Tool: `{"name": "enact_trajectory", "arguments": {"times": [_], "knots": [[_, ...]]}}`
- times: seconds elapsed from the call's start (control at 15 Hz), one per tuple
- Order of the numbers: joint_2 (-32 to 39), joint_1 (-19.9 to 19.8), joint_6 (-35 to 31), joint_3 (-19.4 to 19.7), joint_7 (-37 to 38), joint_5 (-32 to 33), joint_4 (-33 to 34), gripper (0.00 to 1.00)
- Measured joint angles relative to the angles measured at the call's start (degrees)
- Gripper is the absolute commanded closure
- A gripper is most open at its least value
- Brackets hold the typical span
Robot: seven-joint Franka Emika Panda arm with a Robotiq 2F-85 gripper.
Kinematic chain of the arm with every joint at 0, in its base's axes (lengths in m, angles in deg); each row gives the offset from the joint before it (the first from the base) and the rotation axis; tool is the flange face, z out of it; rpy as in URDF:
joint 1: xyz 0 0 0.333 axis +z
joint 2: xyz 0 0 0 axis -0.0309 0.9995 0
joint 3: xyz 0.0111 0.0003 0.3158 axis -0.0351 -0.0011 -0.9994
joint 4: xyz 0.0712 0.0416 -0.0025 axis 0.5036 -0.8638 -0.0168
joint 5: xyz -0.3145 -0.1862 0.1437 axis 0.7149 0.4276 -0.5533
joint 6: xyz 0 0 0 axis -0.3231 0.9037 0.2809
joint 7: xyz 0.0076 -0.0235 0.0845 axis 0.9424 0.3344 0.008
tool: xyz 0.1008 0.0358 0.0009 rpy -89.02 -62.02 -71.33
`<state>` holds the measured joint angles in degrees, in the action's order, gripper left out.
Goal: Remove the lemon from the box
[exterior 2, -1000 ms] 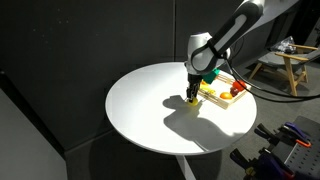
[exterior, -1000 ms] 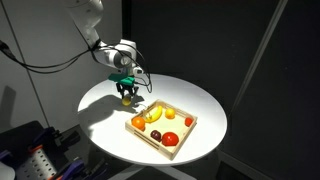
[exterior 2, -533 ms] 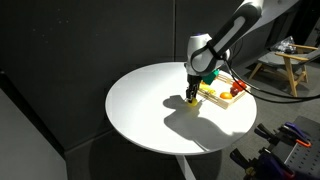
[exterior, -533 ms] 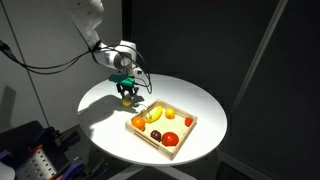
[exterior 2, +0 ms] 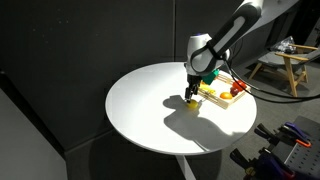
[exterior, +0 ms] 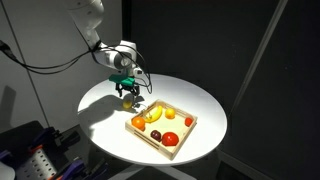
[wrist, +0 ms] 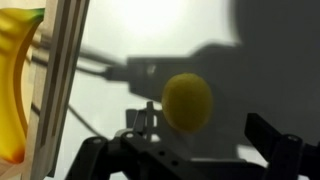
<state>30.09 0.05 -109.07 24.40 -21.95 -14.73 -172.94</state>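
Since the lemon (wrist: 187, 102) lies on the table (exterior: 100, 112) just outside the rim of the box (exterior: 150, 141), loose between the wide-parted fingers of the gripper (exterior: 128, 94), which grips nothing, the release seems best finished by rising straight up without nudging the fruit.

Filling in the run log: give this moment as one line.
lemon: on table, outside box | gripper: open, over lemon | banana: in box
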Motion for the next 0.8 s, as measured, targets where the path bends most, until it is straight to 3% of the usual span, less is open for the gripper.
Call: {"name": "enact_trajectory", "arguments": {"times": [0.8], "knots": [[-1.8, 0.0, 3.2, -0.1, 0.0, 0.0, 0.0, 0.0]]}}
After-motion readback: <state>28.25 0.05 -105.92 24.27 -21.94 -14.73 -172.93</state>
